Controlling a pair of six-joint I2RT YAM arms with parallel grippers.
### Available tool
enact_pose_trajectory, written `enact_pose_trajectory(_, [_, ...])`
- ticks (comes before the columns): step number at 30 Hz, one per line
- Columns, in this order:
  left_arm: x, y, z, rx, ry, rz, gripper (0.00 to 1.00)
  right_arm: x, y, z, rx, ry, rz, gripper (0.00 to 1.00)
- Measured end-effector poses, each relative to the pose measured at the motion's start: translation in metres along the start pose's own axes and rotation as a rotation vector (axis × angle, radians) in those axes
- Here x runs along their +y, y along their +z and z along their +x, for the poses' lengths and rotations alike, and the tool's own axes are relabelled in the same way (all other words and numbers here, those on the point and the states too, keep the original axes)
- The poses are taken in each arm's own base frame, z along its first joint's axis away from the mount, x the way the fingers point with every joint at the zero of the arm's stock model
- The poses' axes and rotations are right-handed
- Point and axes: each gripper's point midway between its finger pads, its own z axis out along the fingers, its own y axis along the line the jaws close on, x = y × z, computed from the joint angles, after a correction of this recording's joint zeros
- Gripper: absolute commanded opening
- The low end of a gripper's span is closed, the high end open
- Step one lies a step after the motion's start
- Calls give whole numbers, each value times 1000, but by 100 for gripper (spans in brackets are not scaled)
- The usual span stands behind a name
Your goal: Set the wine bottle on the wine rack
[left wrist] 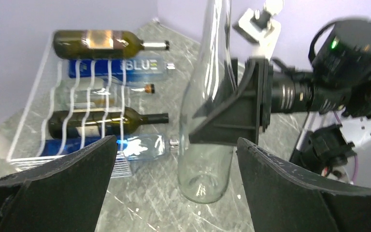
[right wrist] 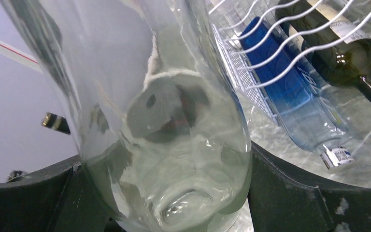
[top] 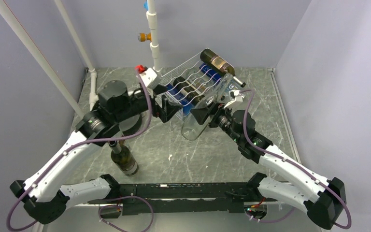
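When I look down from above, a dark bottle [top: 124, 160] stands upright on the table [top: 174, 154] on the left, near my left arm. Next comes my left gripper [left wrist: 176, 142]. Its fingers [left wrist: 77, 174] are spread wide and they hold nothing. Beside it is the white wine rack [top: 186, 72], with other bottles [left wrist: 101, 123] lying flat in its wavy beds. Just in front of the rack is the clear wine bottle [top: 194, 125]. It is not in the rack. Its fat bottom is up in the air, well clear of the table. Its long body runs up and away from me, and the thin neck leans toward the rack. My right gripper [right wrist: 163, 162] is squeezed on the bottle's lower body, one finger on each side.
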Motion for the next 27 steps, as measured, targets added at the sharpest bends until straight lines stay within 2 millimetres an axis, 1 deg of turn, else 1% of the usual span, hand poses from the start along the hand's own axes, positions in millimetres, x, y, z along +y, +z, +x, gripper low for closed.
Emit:
enact_pose_trajectory(2, [-4,12,15,27,3,47,99,4,2,-13,-27,19,3,0])
enact_pose_trajectory(6, [-13,33,48,126,-4,141,99,18,3,-24,-41,44,-25,0])
enact_pose_trajectory(10, [-23,38,78,199,-32,207,99,30,8,-30,-39,78,-54,0])
enact_pose_trajectory(13, [-29,38,85,217,-36,232,100,37,15,-34,-40,106,-67,0])
enact_pose_trajectory(17, [-33,39,87,220,-32,238,100,42,21,-35,-39,158,-78,0])
enact_pose_trajectory(19, [-30,42,89,225,-22,222,100,41,24,-33,-35,181,-76,0])
enact_pose_trajectory(25, [-17,54,104,265,-8,137,99,27,36,-25,-16,224,-25,0])
enact_pose_trajectory(27, [-11,56,107,272,-5,99,100,28,38,-22,-8,244,-25,0])
